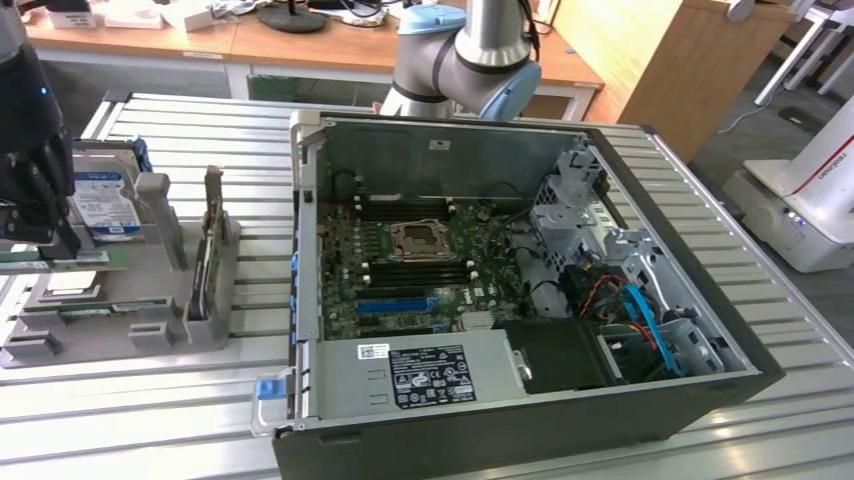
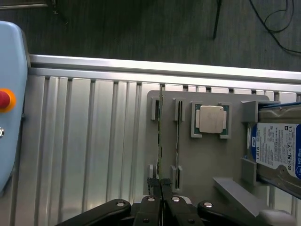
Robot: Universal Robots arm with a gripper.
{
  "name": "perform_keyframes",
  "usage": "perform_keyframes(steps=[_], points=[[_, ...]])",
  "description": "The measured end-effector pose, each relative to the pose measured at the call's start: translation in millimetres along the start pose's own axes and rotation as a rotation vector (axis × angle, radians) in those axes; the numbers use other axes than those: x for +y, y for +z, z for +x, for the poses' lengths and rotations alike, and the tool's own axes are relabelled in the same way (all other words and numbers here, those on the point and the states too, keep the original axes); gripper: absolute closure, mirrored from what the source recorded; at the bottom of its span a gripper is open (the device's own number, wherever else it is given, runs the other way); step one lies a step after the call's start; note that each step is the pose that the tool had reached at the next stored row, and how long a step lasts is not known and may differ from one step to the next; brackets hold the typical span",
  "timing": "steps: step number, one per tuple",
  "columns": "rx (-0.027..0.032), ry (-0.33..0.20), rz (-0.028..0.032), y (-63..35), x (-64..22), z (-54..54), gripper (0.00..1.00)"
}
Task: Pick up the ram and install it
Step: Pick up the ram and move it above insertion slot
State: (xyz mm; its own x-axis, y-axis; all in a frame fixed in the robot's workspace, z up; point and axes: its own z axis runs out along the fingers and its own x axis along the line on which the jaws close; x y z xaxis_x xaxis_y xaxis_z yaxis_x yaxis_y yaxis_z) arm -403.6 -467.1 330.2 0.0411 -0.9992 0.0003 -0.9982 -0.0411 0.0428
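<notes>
Hangs over the grey holder (image 2: 202, 160) with the gripper (image 2: 160, 186) shut, fingers pressed together at one end of the ram (image 2: 160, 136), held on edge above an empty outer holder slot, a second strip (image 2: 178, 136) and the silver processor chip (image 2: 211, 119) lying between it and the holder's hard drive (image 2: 277, 148) labelled "WD Blue".

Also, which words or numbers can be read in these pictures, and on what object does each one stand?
"WD": hard drive, blue-white label.
"1.0TB": same label.
Its fine print: too small to read.
The black label on the power supply: too small to read.
The white sticker beside it: blurred.
</notes>
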Motion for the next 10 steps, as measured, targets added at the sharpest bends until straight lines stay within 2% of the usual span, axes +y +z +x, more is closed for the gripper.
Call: perform_keyframes(steps=[10], points=[[0.0000,0.000,0.0000,-25.9,1.1,0.0,0.88]])
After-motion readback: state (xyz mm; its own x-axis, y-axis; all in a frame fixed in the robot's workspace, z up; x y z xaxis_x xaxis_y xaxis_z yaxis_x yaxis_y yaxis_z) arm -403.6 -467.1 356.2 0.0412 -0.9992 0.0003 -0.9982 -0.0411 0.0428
